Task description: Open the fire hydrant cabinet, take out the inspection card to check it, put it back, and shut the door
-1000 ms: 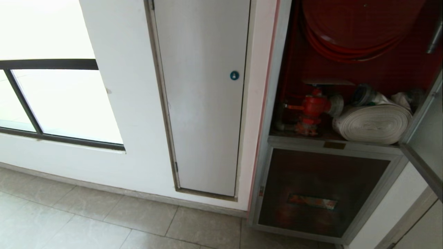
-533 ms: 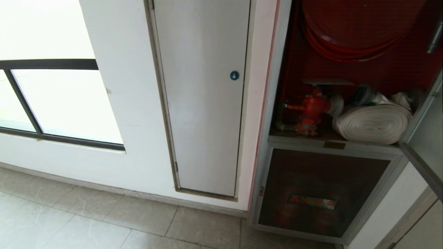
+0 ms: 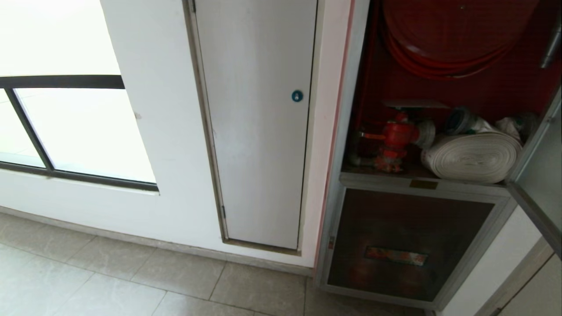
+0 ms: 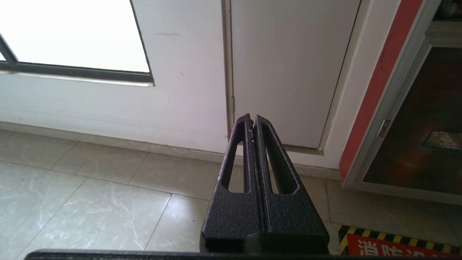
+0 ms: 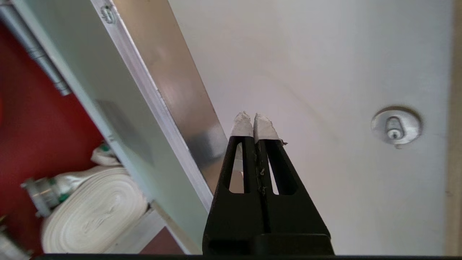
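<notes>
Looking into the silver-framed fire hydrant cabinet [image 3: 421,184], we found its red interior exposed, the silver-framed glass door [image 5: 169,104] swung out at the right. Right gripper [image 5: 253,124] sat beside the door's outer edge, jaws together and empty, probably placed to push or work round the panel. Left gripper [image 4: 251,122] hung parked low above the floor tiles, jaws together. A rolled white fire hose [image 3: 472,158] lay inside; the inspection card lay flat on top of the valve.

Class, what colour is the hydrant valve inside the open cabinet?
Red; the hydrant valve shows best in the head view.
</notes>
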{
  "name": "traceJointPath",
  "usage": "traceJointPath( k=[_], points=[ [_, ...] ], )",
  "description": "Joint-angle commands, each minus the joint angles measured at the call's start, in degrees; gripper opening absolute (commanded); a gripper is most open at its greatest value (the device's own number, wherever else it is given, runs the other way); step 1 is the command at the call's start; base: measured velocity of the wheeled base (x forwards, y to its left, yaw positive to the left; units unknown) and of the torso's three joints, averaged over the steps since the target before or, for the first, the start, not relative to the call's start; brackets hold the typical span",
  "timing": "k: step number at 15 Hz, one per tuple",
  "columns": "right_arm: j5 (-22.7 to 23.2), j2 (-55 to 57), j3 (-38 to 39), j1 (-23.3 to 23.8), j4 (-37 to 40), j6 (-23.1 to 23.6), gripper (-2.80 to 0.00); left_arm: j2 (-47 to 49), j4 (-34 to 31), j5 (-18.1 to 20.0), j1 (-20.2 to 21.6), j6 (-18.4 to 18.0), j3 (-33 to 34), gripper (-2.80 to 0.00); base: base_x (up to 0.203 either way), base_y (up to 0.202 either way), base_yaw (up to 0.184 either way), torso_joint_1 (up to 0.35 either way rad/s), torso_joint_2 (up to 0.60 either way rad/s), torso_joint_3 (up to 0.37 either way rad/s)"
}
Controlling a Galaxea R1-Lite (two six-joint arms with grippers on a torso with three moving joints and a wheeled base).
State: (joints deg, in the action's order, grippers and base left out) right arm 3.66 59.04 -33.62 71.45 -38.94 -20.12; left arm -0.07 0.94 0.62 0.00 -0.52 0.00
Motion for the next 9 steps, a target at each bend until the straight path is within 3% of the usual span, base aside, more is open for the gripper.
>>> traceJointPath(
  k=[1, 4, 9],
  points=[
    [0.24, -0.21, 0.30, -2.05, -0.17, -0.11, -2.80, 0.07, 0.03, -0.01, 0.00, 0.00, 0.35, -2.80, 0.000, 0.000, 0.000, 0.000, 0.00, 0.000],
    [0.31, -1.29, 1.15, -4.86, -0.09, -0.09, -2.80, 0.07, 0.03, -0.01, 0.00, 0.00, 0.35, -2.80, 0.000, 0.000, 0.000, 0.000, 0.00, 0.000],
    [1.90, -4.36, 1.53, -14.87, 2.98, -0.11, -2.80, 0.07, 0.03, -0.01, 0.00, 0.00, 0.35, -2.80, 0.000, 0.000, 0.000, 0.000, 0.00, 0.000]
  ],
)
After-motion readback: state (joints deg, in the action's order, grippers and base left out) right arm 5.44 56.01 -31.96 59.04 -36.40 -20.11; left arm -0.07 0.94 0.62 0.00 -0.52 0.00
